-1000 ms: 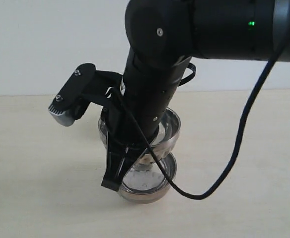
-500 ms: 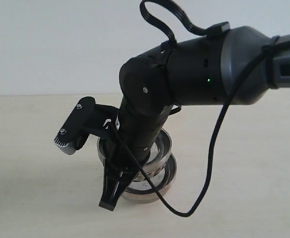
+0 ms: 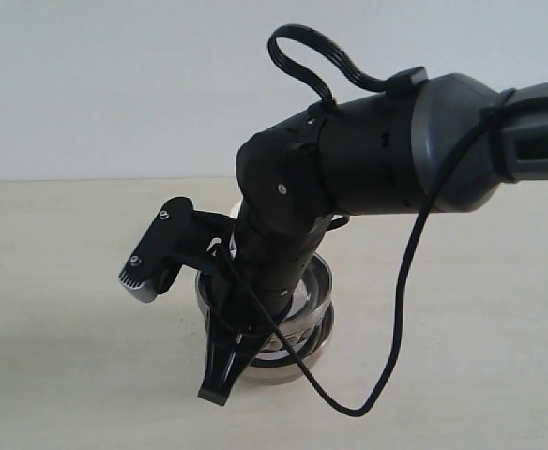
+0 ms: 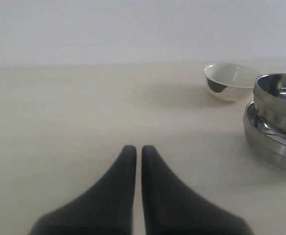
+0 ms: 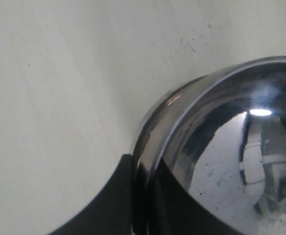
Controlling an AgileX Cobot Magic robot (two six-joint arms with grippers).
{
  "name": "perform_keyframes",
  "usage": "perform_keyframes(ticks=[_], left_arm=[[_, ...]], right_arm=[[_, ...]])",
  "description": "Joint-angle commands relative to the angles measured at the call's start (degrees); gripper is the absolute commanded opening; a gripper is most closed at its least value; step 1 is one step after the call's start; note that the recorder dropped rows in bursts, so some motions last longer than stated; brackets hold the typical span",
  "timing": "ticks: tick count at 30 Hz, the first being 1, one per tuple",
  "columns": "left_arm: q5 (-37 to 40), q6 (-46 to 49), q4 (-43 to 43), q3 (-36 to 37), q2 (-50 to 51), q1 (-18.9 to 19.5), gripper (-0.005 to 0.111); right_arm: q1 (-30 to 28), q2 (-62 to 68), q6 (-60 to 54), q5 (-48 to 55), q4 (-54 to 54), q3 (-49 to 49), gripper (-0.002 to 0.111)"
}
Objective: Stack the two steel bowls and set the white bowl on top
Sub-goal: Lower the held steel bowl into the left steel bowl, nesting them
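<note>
Two steel bowls (image 4: 274, 125) are nested on the tabletop (image 4: 84, 107), the upper bowl (image 5: 221, 147) gripped by the right jaws; one white bowl (image 4: 229, 81) nearby is shown plainly only in the left wrist view — left jaws clenched, empty.

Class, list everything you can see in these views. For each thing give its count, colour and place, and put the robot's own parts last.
bottom steel bowl: 1, shiny silver, on the table
top steel bowl: 1, shiny silver, sitting in the bottom steel bowl
white bowl: 1, cream-white, upright on the table, apart from the stack
table: 1, pale beige, under everything
wall: 1, white, behind the table
cable: 1, black, hanging in a loop from the right arm
right arm: 1, black and grey, reaching over the stack
right gripper: 1, black, shut on the top steel bowl's rim
left gripper: 1, black, shut and empty, over bare table
</note>
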Motion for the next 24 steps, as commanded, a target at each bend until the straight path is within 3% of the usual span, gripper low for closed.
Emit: perform_keyframes(ticks=[1,24], left_arm=[[-0.1,-0.4,0.0,0.2,-0.1,0.1,0.004],[-0.1,-0.4,0.0,0.2,-0.1,0.1,0.004]], right_arm=[[-0.3,-0.3,0.5,-0.7,0.1,0.2,0.000],[-0.3,-0.3,0.7,-0.3,0.2,0.2,0.000]])
